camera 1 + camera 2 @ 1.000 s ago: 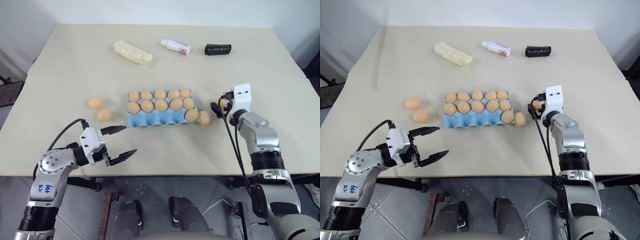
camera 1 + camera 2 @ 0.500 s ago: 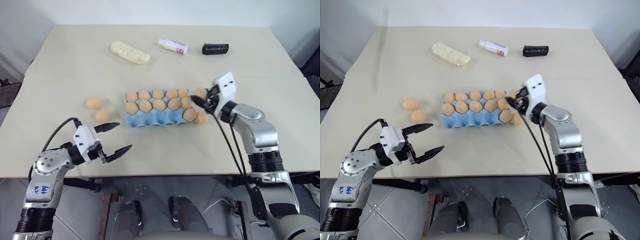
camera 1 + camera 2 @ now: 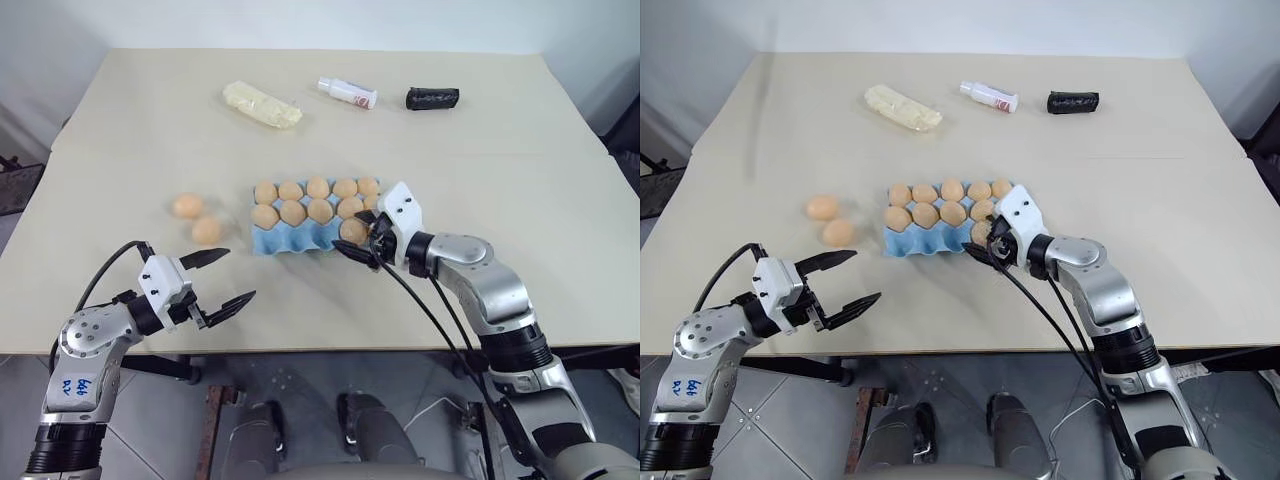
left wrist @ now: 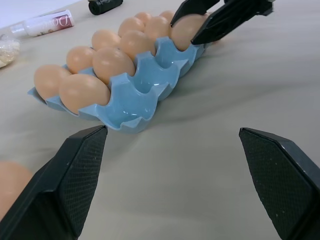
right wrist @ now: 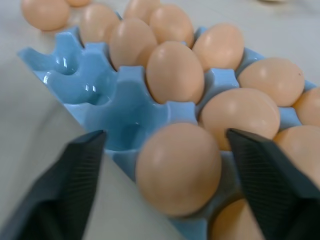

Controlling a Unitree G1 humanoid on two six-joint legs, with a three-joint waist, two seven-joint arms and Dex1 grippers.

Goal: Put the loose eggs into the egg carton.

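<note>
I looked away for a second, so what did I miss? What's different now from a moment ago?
The right pincer swung from the table right of the egg carton over to its near row, carrying an egg; its fingers now stand open on either side of that egg. The left pincer stayed open, and the two loose eggs stayed put.

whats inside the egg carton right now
Tan eggs fill the egg carton's two far rows; near-row cups look mostly empty. The right gripper covers its right end.
</note>
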